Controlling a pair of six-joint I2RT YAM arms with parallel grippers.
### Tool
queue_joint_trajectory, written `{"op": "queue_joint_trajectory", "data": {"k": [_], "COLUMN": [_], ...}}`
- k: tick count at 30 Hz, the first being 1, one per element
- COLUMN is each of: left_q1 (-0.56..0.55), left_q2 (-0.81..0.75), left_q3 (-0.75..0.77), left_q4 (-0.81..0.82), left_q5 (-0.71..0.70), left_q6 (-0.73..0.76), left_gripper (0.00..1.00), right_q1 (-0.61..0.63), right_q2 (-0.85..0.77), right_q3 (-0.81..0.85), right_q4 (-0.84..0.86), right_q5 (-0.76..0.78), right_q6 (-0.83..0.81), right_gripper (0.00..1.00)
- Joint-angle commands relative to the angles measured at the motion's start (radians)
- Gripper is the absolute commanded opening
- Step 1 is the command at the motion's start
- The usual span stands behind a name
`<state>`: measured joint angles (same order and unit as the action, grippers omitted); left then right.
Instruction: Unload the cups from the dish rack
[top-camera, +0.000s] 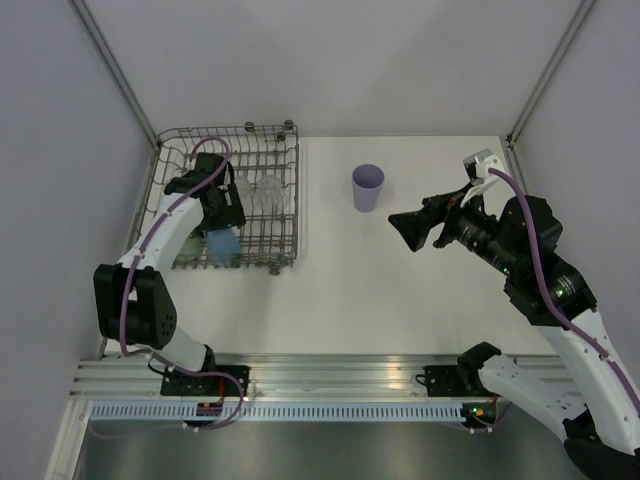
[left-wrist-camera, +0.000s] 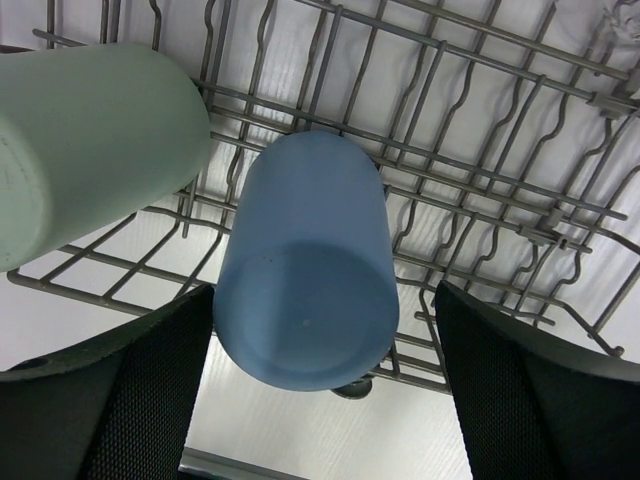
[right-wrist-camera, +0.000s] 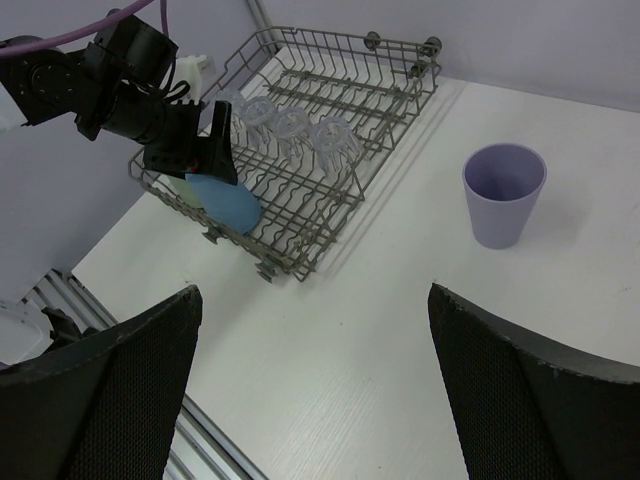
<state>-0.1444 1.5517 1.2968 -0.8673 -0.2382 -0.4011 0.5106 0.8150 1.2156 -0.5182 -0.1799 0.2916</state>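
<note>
Cups first: found the lilac cup (top-camera: 367, 187) upright, mouth up, on the white table (top-camera: 400, 300), well apart from the dish rack (top-camera: 297, 205). Found the blue cup (left-wrist-camera: 305, 290) tipped over on the rack's wires at the near corner, base toward the left wrist camera. Spotted the green cup (left-wrist-camera: 90, 150) just beside it, cut off there by the frame edge and partly hidden behind the left arm (top-camera: 165, 235) from above. Made out clear cups (right-wrist-camera: 290, 125) mouth-down among the prongs farther in, but could not count them, with their glassy outlines too merged. Saw the left gripper (top-camera: 226, 216) low inside the rack, spread wide, with one finger (left-wrist-camera: 130, 400) on each side of the blue cup. Could not judge contact on the green cup's side; noted a plain gap on the other. Saw the right gripper (top-camera: 408, 232) above bare table, near the lilac cup but apart from it, splayed and holding nothing. Lost the lower parts of both its fingers to the bottom edge of its own view.
</note>
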Motion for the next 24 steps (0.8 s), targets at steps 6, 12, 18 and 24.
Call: {"op": "queue_joint_trajectory", "data": {"k": [6, 12, 18, 24], "left_q1": [0.014, 0.012, 0.012, 0.012], "left_q2": [0.031, 0.001, -0.082, -0.189], "left_q3": [0.033, 0.039, 0.077, 0.159], "left_q4": [-0.025, -0.038, -0.056, -0.081], "left_q5": [-0.036, -0.024, 0.011, 0.102], "left_q6": [0.045, 0.044, 0.05, 0.048], "left_gripper": [0.64, 0.3, 0.19, 0.04], "right_q1": [-0.001, -0.001, -0.001, -0.003], "right_q2": [-0.008, -0.005, 0.003, 0.003], "right_q3": [-0.008, -0.011, -0.011, -0.04], "right_q4": [0.011, 0.017, 0.023, 0.041], "right_q5": [-0.012, -0.009, -0.007, -0.016], "right_q6": [-0.02, -0.02, -0.016, -0.016], "right_gripper": [0.98, 0.98, 0.98, 0.98]}}
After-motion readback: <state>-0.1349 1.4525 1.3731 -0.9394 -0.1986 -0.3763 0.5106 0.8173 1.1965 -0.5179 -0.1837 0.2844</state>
